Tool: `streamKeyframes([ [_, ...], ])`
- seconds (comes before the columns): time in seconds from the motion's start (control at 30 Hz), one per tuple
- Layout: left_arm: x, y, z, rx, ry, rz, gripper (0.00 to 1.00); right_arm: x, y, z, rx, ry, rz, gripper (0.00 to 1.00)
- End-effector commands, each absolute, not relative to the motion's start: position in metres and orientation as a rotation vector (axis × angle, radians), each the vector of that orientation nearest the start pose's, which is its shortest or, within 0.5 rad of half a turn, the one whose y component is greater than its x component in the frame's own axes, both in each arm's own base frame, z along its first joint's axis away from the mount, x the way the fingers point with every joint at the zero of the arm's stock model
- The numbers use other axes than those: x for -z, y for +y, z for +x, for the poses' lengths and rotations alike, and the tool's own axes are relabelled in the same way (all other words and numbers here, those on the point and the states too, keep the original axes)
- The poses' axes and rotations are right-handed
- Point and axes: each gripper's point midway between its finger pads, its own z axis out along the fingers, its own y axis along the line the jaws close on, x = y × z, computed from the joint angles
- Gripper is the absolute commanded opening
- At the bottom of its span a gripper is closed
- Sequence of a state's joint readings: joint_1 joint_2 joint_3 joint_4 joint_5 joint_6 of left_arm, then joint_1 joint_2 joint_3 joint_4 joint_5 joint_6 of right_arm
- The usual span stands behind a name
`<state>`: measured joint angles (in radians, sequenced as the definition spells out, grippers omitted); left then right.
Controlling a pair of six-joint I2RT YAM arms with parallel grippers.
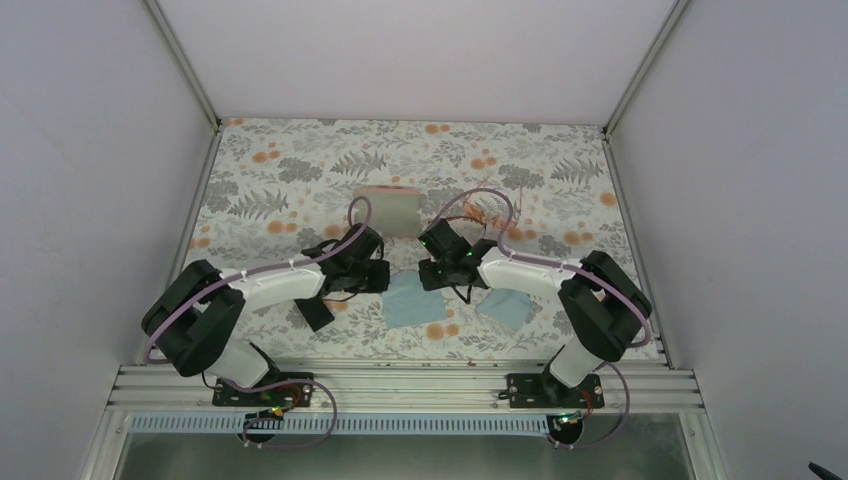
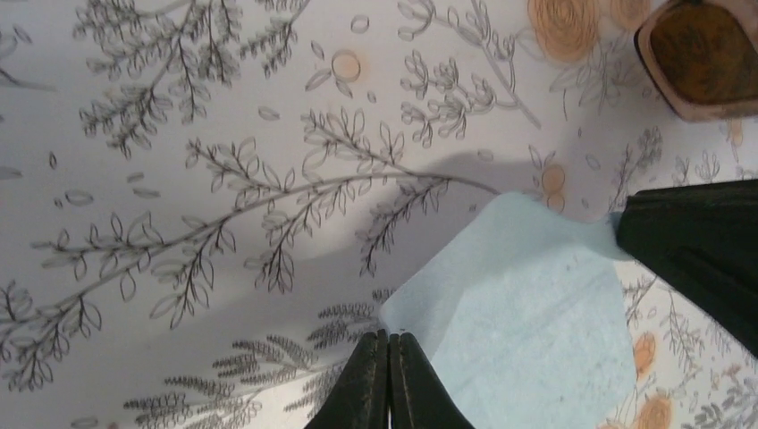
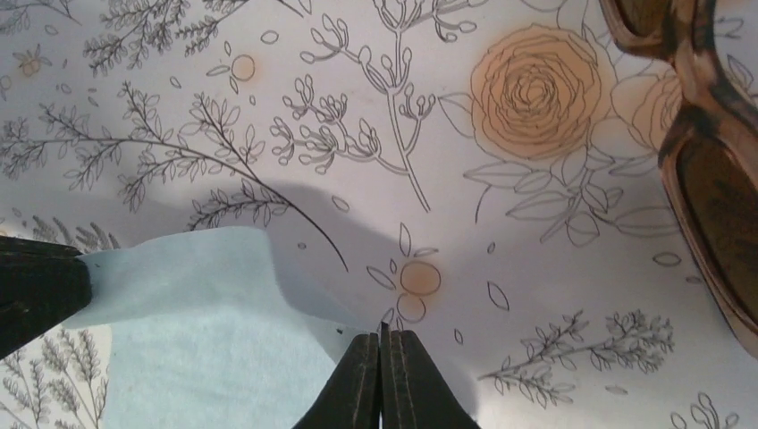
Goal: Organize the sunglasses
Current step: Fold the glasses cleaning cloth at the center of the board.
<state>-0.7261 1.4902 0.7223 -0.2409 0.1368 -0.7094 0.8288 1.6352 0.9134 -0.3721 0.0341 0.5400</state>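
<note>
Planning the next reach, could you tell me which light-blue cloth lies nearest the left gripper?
The centre cloth; the other cloth lies partly under the right arm.

Bright, diffuse light casts soft grey shadows; close wrist views look sharp.

The left arm (image 1: 265,287) and the right arm (image 1: 525,270) have white links with bulky black joints. Thin lilac cables (image 1: 478,193) loop along each.

My dark brown sunglasses (image 3: 715,214) sliced off by the right wrist view's top and right edges, light-blue cloth (image 2: 527,322) running off the left wrist view's bottom edge, pink-rimmed brown thing (image 2: 702,54) clipped at the corner, unnameable, black oblong (image 1: 315,312) half under my left arm (image 1: 270,285)
</note>
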Motion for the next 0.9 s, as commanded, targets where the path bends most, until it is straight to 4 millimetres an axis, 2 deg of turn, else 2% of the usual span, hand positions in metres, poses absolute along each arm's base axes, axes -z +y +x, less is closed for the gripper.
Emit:
streamKeyframes([
  [0.0,-0.052,-0.252,0.234,0.748,2.708,0.135,0.02,-0.048,0.267,0.250,-0.433,2.685,-0.397,0.04],
  [0.2,-0.056,-0.255,0.224,0.802,2.709,0.179,0.02,-0.048,0.259,0.240,-0.439,2.701,-0.381,0.04],
  [0.3,-0.049,-0.248,0.217,0.781,2.723,0.160,0.02,-0.049,0.245,0.240,-0.381,2.708,-0.278,0.04],
  [0.43,-0.045,-0.246,0.210,0.790,2.741,0.151,0.02,-0.053,0.239,0.242,-0.360,2.700,-0.215,0.04],
  [0.57,-0.047,-0.244,0.207,0.793,2.737,0.133,0.02,-0.054,0.239,0.240,-0.372,2.704,-0.194,0.04],
  [0.87,-0.049,-0.251,0.198,0.841,2.740,0.165,0.02,-0.048,0.240,0.230,-0.415,2.737,-0.227,0.04],
])
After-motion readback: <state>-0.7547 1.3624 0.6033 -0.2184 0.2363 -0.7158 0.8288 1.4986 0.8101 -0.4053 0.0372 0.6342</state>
